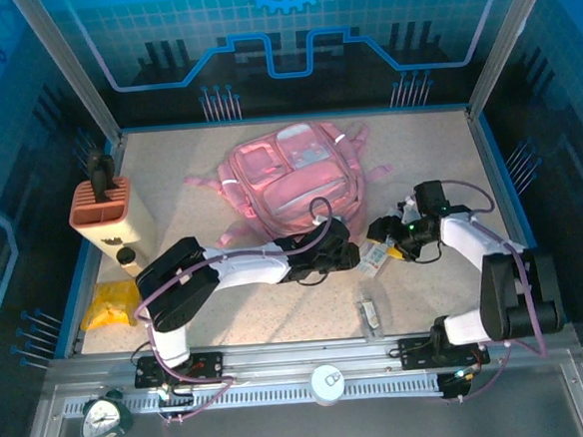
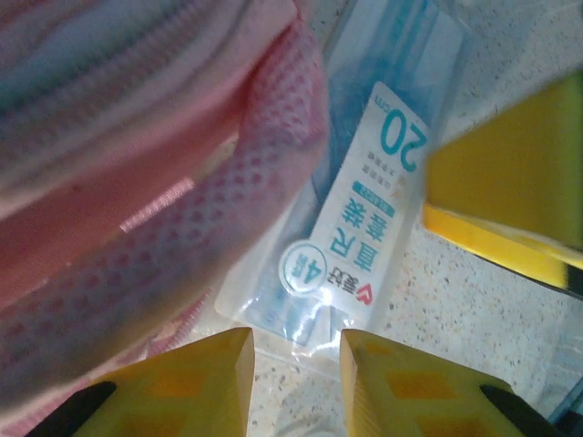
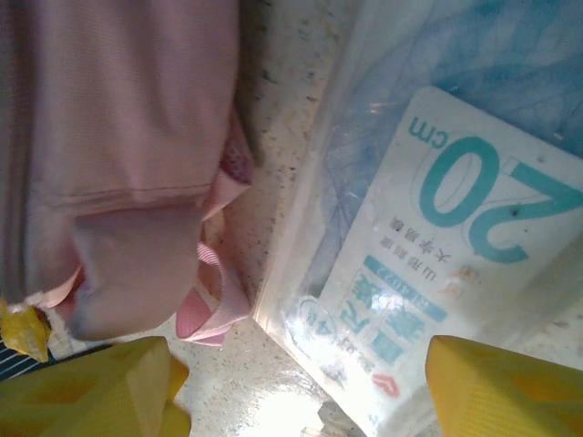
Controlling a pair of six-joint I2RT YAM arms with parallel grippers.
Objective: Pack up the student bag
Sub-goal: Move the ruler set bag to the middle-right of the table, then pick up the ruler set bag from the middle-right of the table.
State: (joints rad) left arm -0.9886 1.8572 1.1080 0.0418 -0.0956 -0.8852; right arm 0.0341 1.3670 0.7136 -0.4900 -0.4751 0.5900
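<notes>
Just off the near right corner of the student bag (image 1: 289,179), our left gripper (image 2: 296,350) stood narrowly parted and our right gripper (image 3: 301,357) wide apart. Both were empty over a ruler packet (image 2: 351,255). The bag lay flat beyond, its mesh edge overlapping the packet. We judged this the pickup step; the next move called for pinching the packet's edge.

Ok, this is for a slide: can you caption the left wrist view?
Left claw poised at the edge of a clear ruler packet marked 20 cm, beside the pink student bag.
</notes>
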